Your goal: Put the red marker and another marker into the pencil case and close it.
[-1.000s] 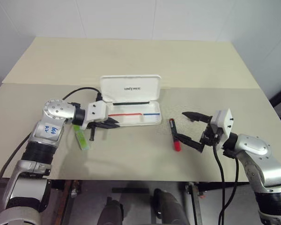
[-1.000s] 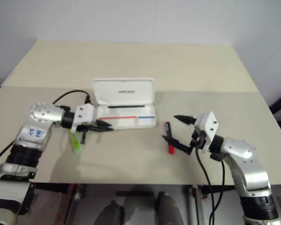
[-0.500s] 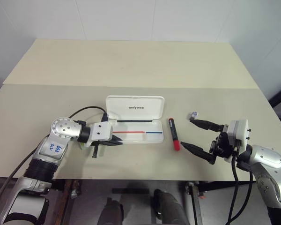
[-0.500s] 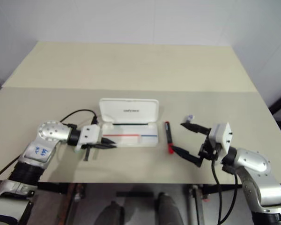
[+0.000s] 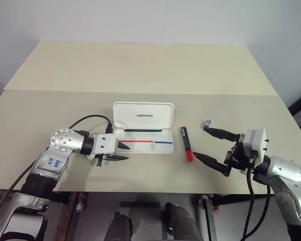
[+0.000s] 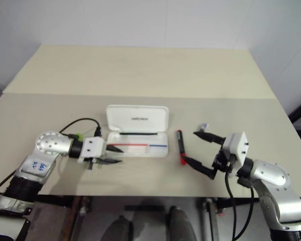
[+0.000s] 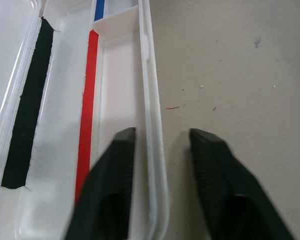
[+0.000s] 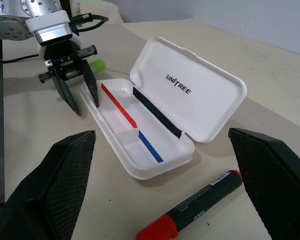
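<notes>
A wide beige bench (image 5: 140,65) takes up most of the scene, and a straight seam (image 5: 50,91) crosses it from side to side, parting a paler far part from a slightly greyer near part. Behind the bench stands a plain white wall (image 5: 140,20), which meets its far edge. Below the bench's near edge lies a dark space in which grey metal parts (image 5: 140,204) of a frame can be made out, though not clearly enough to tell more.
</notes>
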